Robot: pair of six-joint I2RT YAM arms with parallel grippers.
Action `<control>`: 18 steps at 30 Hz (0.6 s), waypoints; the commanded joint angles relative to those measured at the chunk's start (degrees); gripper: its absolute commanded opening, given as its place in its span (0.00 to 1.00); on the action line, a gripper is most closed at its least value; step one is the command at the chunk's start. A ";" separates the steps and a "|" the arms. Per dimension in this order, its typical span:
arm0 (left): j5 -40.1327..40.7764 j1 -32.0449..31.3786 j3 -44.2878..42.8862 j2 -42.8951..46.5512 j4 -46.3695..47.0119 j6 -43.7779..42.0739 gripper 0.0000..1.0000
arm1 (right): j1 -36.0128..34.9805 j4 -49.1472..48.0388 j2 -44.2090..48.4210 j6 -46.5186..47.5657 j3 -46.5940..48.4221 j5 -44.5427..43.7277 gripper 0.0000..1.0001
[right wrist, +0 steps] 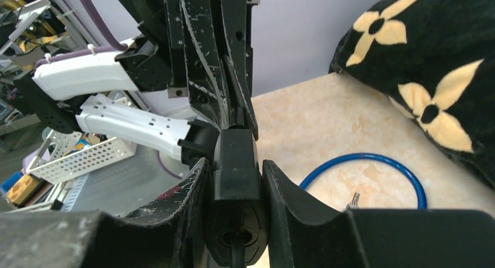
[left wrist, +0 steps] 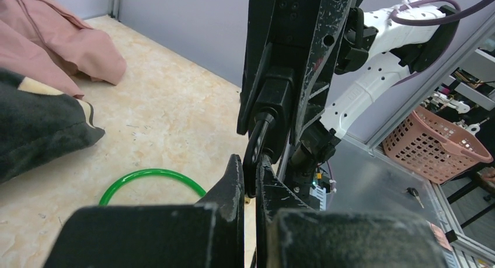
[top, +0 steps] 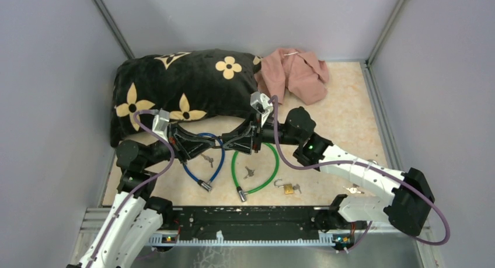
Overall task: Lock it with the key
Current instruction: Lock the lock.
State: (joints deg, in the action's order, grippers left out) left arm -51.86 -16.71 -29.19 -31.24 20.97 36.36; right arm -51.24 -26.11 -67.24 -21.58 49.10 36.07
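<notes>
A black lock body (right wrist: 234, 154) sits squeezed between the fingers of my right gripper (right wrist: 233, 169), and a black cable enters its near end. From the other side my left gripper (left wrist: 250, 163) is shut on a thin black key head (left wrist: 251, 154) that runs into the lock body (left wrist: 274, 96). In the top view the two grippers meet tip to tip above the table, the left gripper (top: 210, 144) on the left and the right gripper (top: 232, 144) on the right. The key's blade is hidden inside the lock.
A blue cable lock (top: 204, 166) and a green cable lock (top: 261, 169) lie under the grippers, with loose keys (top: 208, 159) beside them. A small brass padlock (top: 288, 188) lies near the front. A black flowered pillow (top: 181, 87) and a pink cloth (top: 295, 72) fill the back.
</notes>
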 commanded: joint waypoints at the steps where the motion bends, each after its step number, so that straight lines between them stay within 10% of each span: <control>1: 2.79 -0.25 -3.59 -0.64 6.47 0.01 0.00 | -2.14 4.81 -1.31 1.32 -1.09 4.32 0.00; 18: -4.45 -2.09 -1.66 -2.97 7.69 -11.09 0.00 | -5.17 -14.68 -8.28 -6.77 -4.53 -2.14 0.00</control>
State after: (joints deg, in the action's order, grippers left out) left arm -51.00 -16.40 -28.12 -33.10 20.08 26.24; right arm -51.94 -34.68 -70.65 -25.17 43.86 31.27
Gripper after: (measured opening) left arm 0.029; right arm 0.330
